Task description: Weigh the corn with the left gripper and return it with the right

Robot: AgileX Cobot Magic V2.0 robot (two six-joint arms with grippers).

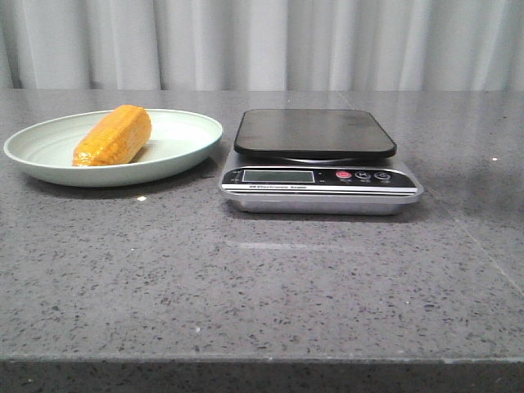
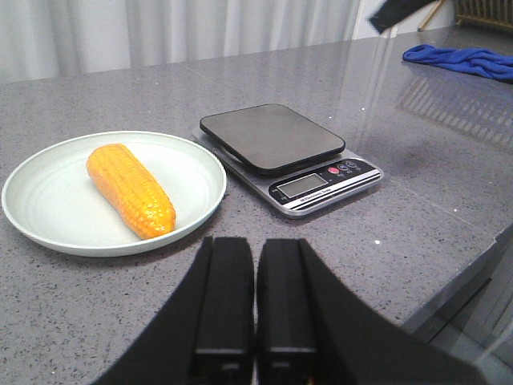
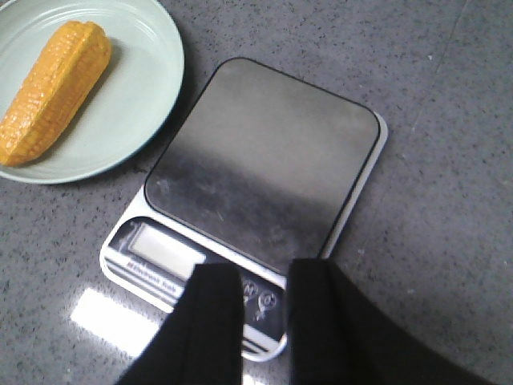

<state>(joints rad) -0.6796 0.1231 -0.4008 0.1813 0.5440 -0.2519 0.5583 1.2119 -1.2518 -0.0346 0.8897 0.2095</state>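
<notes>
two things sit on the grey speckled bench (image 1: 262, 278) in the front view: a pale green plate (image 1: 184, 131) at the left and a kitchen scale (image 1: 319, 164) just beside it at the right. the corn (image 1: 113, 136) lies on its side in the plate, and the scale's dark platform is bare. no arm shows in this view. from the left wrist view, the left claw (image 2: 256, 353) hangs above the near bench edge with its two black fingers (image 2: 224, 305) drawn almost together, only a thin slit between them and nothing held. the corn (image 2: 131, 190) lies across the plate (image 2: 48, 208) ahead of it, the scale (image 2: 321, 180) stands beside the plate, and a blue cloth (image 2: 461, 60) lies far off on the bench. from the right wrist view, the right claw (image 3: 263, 321) hovers over the scale's button panel, fingers (image 3: 212, 321) a narrow gap apart and empty; the scale (image 3: 264, 160) lies below it, with the corn (image 3: 52, 92) in the plate (image 3: 144, 88) beside.
</notes>
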